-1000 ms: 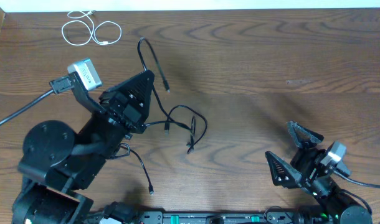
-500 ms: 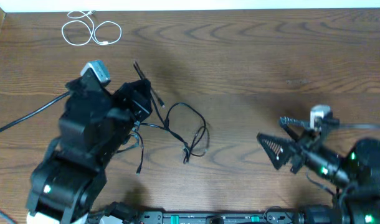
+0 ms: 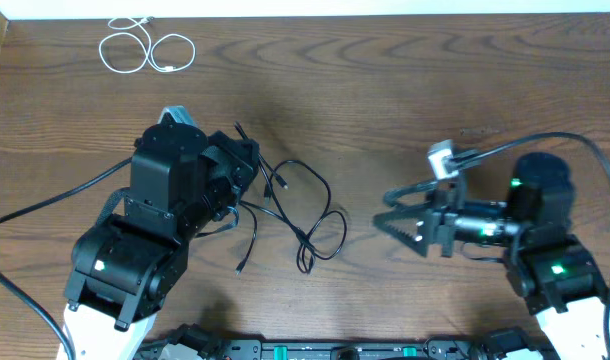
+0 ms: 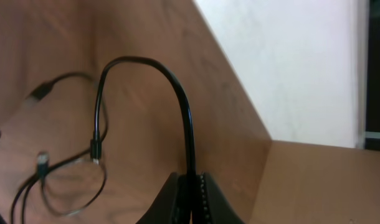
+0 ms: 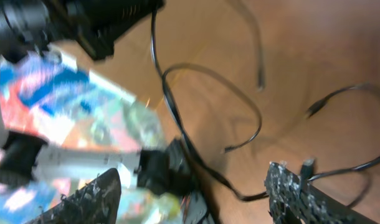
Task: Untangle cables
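Note:
Two thin black cables point(image 3: 305, 238) lie tangled in loops at the table's middle. My left gripper point(image 3: 243, 158) is shut on one of them. In the left wrist view that black cable point(image 4: 189, 130) rises from the closed jaws point(image 4: 191, 190), arcs over and hangs down to a small plug point(image 4: 95, 152). My right gripper point(image 3: 385, 208) stands open just right of the tangle, pointing left at it. Between its fingers point(image 5: 196, 199) there is nothing; the black loops point(image 5: 156, 43) lie beyond them. A white cable point(image 3: 148, 50) lies coiled on its own at the far left corner.
The left arm's thick black lead point(image 3: 45, 205) trails off the table's left edge, and the right arm's lead point(image 3: 585, 150) arcs over its base. The table's far edge point(image 3: 385, 14) meets a white surface.
My left gripper moved down with the black cable, the tangle staying roughly in place. My right arm swung up and left toward the tangle, and its jaws narrowed somewhat.

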`<state>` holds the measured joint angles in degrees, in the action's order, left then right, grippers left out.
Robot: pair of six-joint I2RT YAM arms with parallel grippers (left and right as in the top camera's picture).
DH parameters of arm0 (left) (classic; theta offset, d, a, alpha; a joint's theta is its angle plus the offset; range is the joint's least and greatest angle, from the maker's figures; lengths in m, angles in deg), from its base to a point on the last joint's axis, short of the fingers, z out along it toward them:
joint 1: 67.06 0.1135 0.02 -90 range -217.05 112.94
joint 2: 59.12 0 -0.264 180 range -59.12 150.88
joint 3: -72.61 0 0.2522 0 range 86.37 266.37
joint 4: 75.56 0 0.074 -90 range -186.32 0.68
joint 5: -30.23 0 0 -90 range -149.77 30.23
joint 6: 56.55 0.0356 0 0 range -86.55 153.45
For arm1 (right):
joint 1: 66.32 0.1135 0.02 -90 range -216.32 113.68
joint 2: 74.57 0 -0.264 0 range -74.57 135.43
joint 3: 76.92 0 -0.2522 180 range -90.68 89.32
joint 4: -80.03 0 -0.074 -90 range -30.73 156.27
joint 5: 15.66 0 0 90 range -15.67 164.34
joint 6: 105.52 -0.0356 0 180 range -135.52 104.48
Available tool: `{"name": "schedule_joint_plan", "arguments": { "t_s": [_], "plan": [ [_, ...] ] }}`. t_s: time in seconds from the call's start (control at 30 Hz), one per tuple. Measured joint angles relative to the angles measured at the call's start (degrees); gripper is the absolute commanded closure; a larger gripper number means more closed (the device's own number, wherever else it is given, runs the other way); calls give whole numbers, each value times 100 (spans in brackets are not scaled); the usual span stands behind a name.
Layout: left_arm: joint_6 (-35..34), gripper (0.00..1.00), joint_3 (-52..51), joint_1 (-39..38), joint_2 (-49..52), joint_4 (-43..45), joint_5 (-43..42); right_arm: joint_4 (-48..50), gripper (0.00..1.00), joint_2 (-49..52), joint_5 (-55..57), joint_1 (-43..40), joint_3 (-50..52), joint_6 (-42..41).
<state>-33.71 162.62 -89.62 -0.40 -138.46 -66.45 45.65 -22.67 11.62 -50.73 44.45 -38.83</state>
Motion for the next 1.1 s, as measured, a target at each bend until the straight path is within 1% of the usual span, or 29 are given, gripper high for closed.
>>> {"name": "schedule_joint_plan", "arguments": {
  "t_s": [0.13, 0.2, 0.33, 0.4, 0.5, 0.57, 0.63, 0.67, 0.73, 0.8, 0.93, 1.03, 1.07, 1.1],
  "plan": [
    [-50, 92, 0, 0, 2, -411, -264, 98, 34, 232, 590, 839, 0, 68],
    [-57, 93, 0, 0, 7, -568, -354, 278, 39, 376, 903, 1272, 0, 98],
    [-59, 92, 0, 0, 46, -752, -428, 774, 45, 723, 1394, 2009, -4, 66],
    [-59, 93, 0, 0, 90, -809, -466, 898, 45, 885, 1604, 2269, -4, 28],
    [-61, 93, 0, 0, 157, -879, -553, 911, 52, 1082, 1974, 2546, -4, 22],
    [-59, 93, 0, 0, 179, -890, -625, 920, 55, 1209, 2227, 2702, -4, 0],
    [-59, 93, 0, 0, 186, -898, -686, 964, 55, 1335, 2404, 2815, -4, -9],
    [-59, 93, 0, 0, 188, -898, -702, 1001, 56, 1392, 2459, 2855, -4, -13],
    [-59, 93, 0, 0, 188, -901, -721, 1069, 66, 1537, 2573, 2903, -4, -9],
    [-59, 93, 0, 0, 190, -898, -726, 1082, 66, 1580, 2629, 2922, -4, -28],
    [-59, 92, 0, 0, 192, -898, -739, 1207, 59, 1598, 2573, 2931, -4, -22],
    [-59, 93, 0, 0, 199, -920, -669, 1368, 59, 1596, 2400, 2931, -4, -11],
    [-59, 93, 0, 0, 201, -946, -627, 1390, 54, 1598, 2358, 2931, -4, -13],
    [-57, 93, 0, 0, 208, -979, -584, 1390, 54, 1598, 2332, 2931, -7, -31]
  ]
}}
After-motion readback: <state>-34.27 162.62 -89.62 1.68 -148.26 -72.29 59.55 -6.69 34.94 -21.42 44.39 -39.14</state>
